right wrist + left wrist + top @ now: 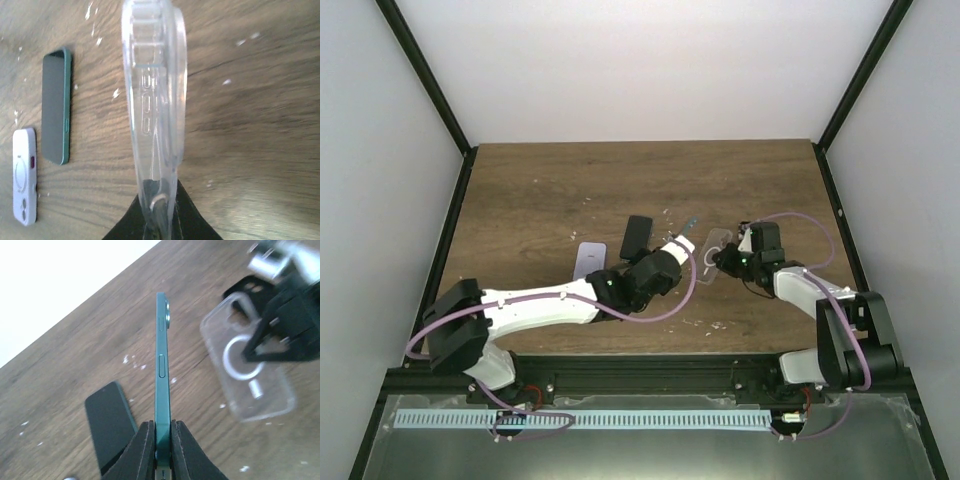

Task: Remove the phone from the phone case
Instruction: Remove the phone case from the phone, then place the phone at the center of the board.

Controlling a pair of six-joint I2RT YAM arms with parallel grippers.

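Note:
My left gripper [672, 252] is shut on the lower end of a teal phone [691, 222]. The left wrist view shows the phone edge-on [161, 365], pinched between the fingers [141, 450] and held above the table. My right gripper [726, 260] is shut on a clear phone case [712, 248]. The right wrist view shows this case edge-on and empty [155, 95]. The case also shows in the left wrist view [252, 375], to the right of the phone and apart from it.
A second dark phone [636, 237] lies flat on the wooden table [540, 200], also seen in the right wrist view [55, 107]. A pale lilac case [590, 260] lies beside it. White specks dot the wood. Black frame posts line both table sides.

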